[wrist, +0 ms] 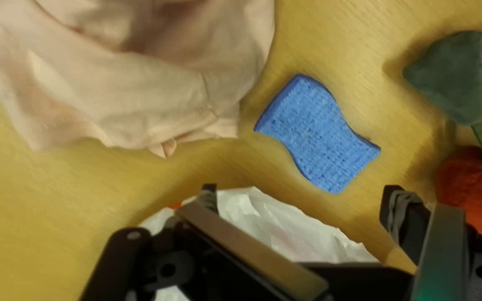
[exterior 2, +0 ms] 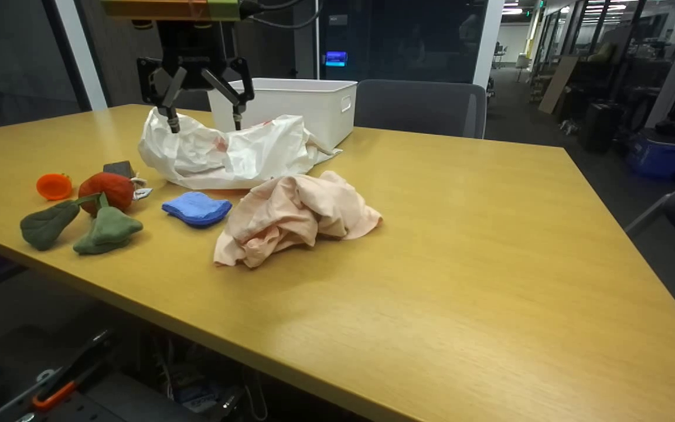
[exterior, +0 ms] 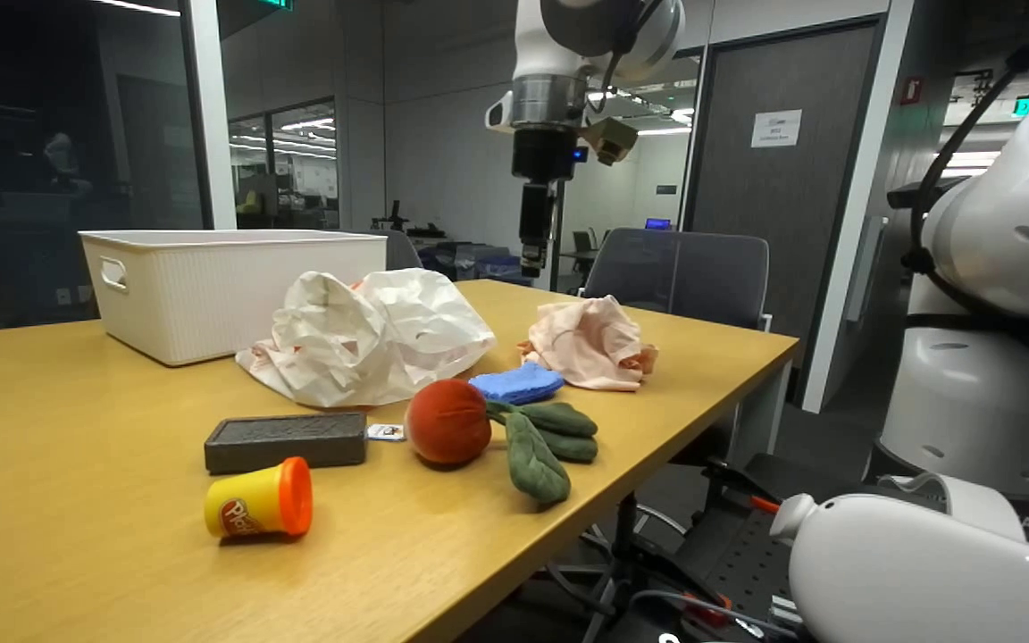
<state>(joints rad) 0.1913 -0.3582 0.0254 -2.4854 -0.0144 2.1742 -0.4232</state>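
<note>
We counted, on one light wood-coloured table: one blue, wave-edged sponge; one crumpled white bag of thin sheet; one heaped pale-pink cloth; one round red-orange plush toy with green fabric leaves; one dark grey oblong block; one yellow tub with an orange lid, lying on its side; and one white, ribbed, open-topped bin. We listed one black, two-fingered gripper, its jaws spread wide and holding nothing; it hung above the table, apart from every item on it. The sponge lay flat, below the gripper and, in the wrist view, just beyond the parted jaws, with the cloth near on one side and the plush toy on the other. The bag's pale folds showed between the jaws there, though we saw the two apart in an exterior view. In both exterior views the bin stood close beside the bag.
</note>
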